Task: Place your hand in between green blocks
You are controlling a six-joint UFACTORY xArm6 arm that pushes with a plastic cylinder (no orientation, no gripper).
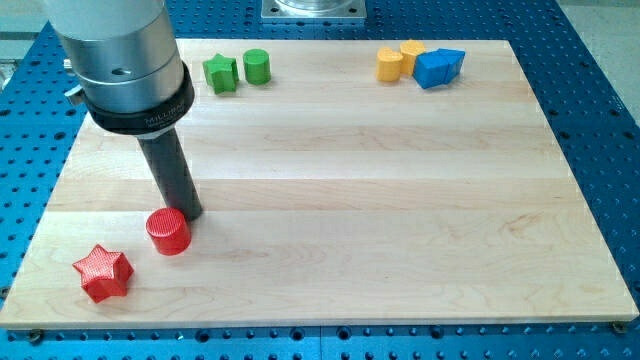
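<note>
Resting on the worktop (400, 200), my tip (190, 213) is a plain dark rod end. It cannot open or close, and it holds nothing. It sits near the view's left side, in the lower half.

Just beside my tip, a bit down and toward the view's left, stands the red cylinder (168, 231). It looks like it touches the rod, or almost does; I cannot tell which. Further the same way, down and left, lies the red star (103, 273), near the worktop's bottom left corner.

The two green blocks are well apart from my tip, up near the view's top edge. The green star (220, 73) is above my tip and a little to the right. The green cylinder (257, 66) stands just beside it, on its right, with a thin gap between them. My tip is not in that gap.

Farthest away, up and far to the right, two yellow blocks (390, 64) sit together. Two blue blocks (433, 69) touch them on the right.
</note>
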